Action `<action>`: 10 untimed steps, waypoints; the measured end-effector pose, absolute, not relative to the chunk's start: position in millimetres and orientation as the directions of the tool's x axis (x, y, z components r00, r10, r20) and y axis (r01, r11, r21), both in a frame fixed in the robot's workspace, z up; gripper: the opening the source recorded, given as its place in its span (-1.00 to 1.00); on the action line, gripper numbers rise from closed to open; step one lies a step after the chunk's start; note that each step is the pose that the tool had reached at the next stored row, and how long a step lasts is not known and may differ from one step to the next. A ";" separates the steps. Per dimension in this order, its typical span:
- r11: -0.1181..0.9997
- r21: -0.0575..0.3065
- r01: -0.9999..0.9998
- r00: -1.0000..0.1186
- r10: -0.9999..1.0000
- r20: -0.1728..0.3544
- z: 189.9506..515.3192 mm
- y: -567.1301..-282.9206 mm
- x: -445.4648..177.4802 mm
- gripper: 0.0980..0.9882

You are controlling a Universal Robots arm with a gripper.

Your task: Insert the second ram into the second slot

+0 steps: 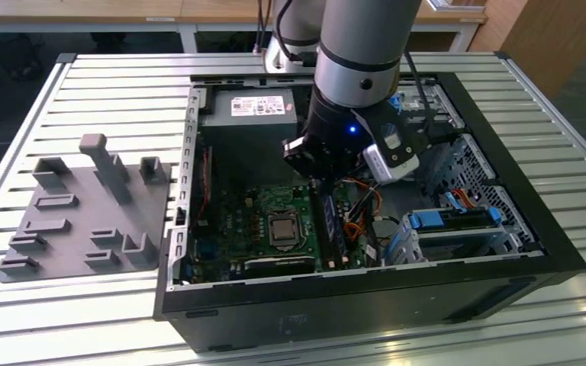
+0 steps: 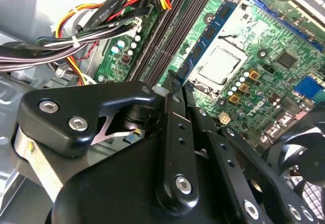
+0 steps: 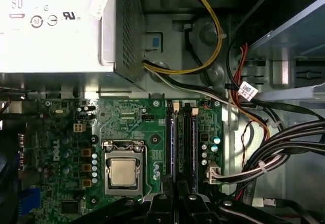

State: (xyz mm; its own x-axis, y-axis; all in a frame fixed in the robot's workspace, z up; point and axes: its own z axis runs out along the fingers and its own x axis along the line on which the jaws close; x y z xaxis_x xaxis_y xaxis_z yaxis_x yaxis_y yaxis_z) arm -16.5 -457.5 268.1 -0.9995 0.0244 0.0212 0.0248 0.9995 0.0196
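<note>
Gripper (image 3: 176, 199) sits low inside the open case (image 1: 537, 252). Tips are set narrow, almost together. They pinch nothing.

Second ram (image 2: 213, 31): dark blue stick standing on edge in the slot row. One end is right at the tips and the rest runs away from them. Which slot it is in, cannot tell.

CPU socket (image 3: 123, 172) lies just beside the stick, on the side away from the cable bundle (image 3: 277, 150). White tag (image 3: 247, 89) on one cable; print not made out.

Beyond the slots' far end is the power supply (image 3: 56, 26). Its white printed label (image 1: 257, 105) is cut off in the first wrist view.

Well away from the gripper, a grey fixture block (image 1: 79, 206) sits on the slatted table (image 1: 28, 320).
</note>
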 end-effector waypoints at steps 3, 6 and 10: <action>0.999 0.020 0.034 -0.999 0.034 0.021 265.0 -457.5 -16.4 -0.90; 0.999 0.019 0.035 -0.999 0.034 0.021 264.8 -457.5 -16.4 -0.90; 0.999 0.020 0.035 -0.999 0.034 0.021 263.6 -457.4 -16.3 -0.90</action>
